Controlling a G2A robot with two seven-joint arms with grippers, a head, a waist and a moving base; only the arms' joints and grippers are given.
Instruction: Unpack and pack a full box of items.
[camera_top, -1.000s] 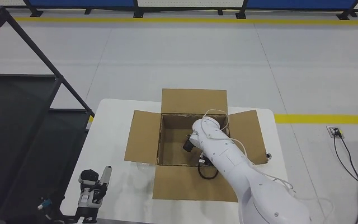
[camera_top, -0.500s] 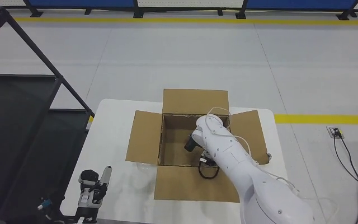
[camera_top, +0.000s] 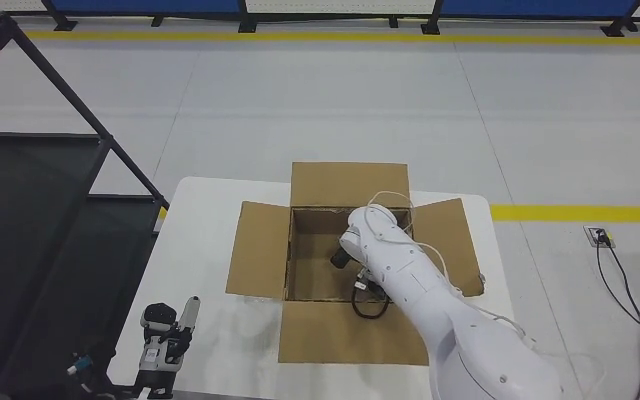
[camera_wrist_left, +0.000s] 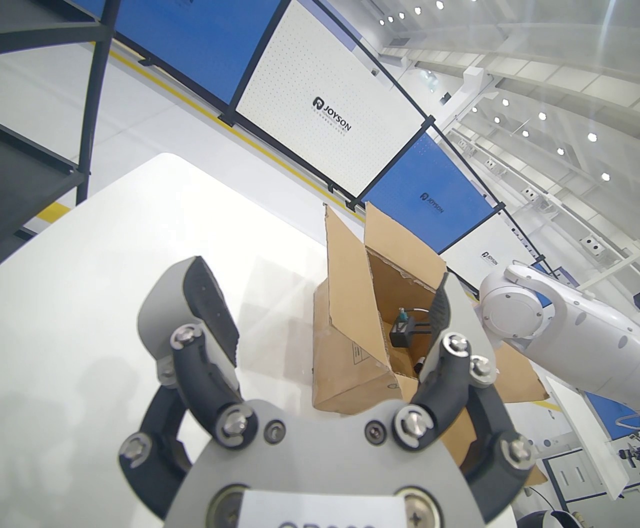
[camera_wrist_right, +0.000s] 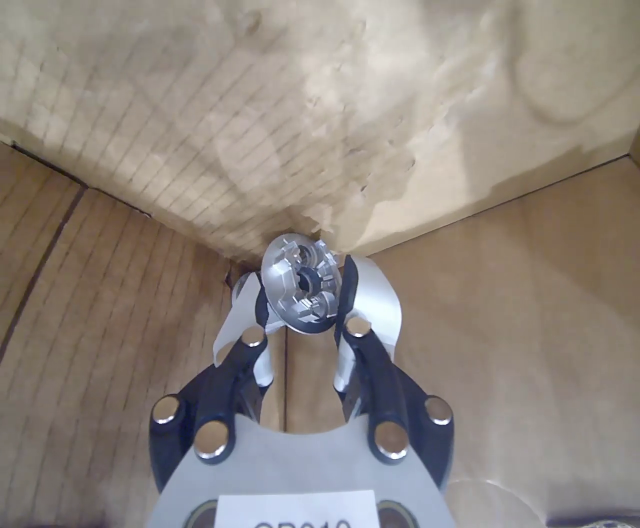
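An open cardboard box (camera_top: 345, 184) stands mid-table with all flaps folded out. My right arm (camera_top: 400, 270) goes down into it. Inside, my right gripper (camera_wrist_right: 302, 295) is shut on a round silver metal part (camera_wrist_right: 300, 292), held where the box floor meets a torn wall (camera_wrist_right: 280, 115). The box (camera_wrist_left: 345, 325) also shows from the left wrist, with a dark item (camera_wrist_left: 402, 332) inside. My left gripper (camera_wrist_left: 320, 310) stands open with nothing between its fingers, over the table's near left corner (camera_top: 165, 345).
The white table (camera_top: 205, 240) has free room left of the box. A black metal rack (camera_top: 60, 230) stands beside the table's left edge. A black cable loop (camera_top: 368, 303) hangs from my right arm over the box's near flap.
The box has slid slightly to the right and toward the near side. My right arm has shifted a little inside it. The left arm has not moved.
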